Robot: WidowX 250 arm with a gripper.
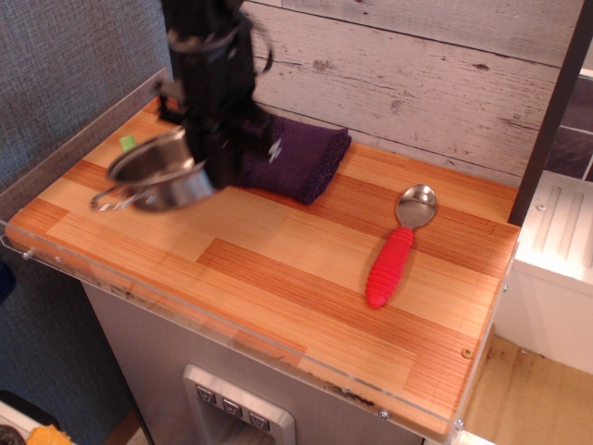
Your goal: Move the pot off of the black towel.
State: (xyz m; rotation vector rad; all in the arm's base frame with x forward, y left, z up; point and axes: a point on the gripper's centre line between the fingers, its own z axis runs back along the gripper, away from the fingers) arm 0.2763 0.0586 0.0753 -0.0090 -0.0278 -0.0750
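The shiny steel pot point(156, 174) hangs tilted in the air over the left part of the wooden tabletop, its wire loop handle point(109, 198) pointing left. My black gripper point(215, 159) is shut on the pot's right rim and holds it clear of the towel. The dark purple-black knitted towel point(298, 158) lies flat at the back of the table by the wall, to the right of the gripper, with nothing on it.
A red-handled metal spoon point(397, 248) lies on the right side of the table. A small green object point(127, 143) peeks out behind the pot at the left. A clear plastic rim point(83, 120) edges the table's front side; a white plank wall point(435, 65) stands behind.
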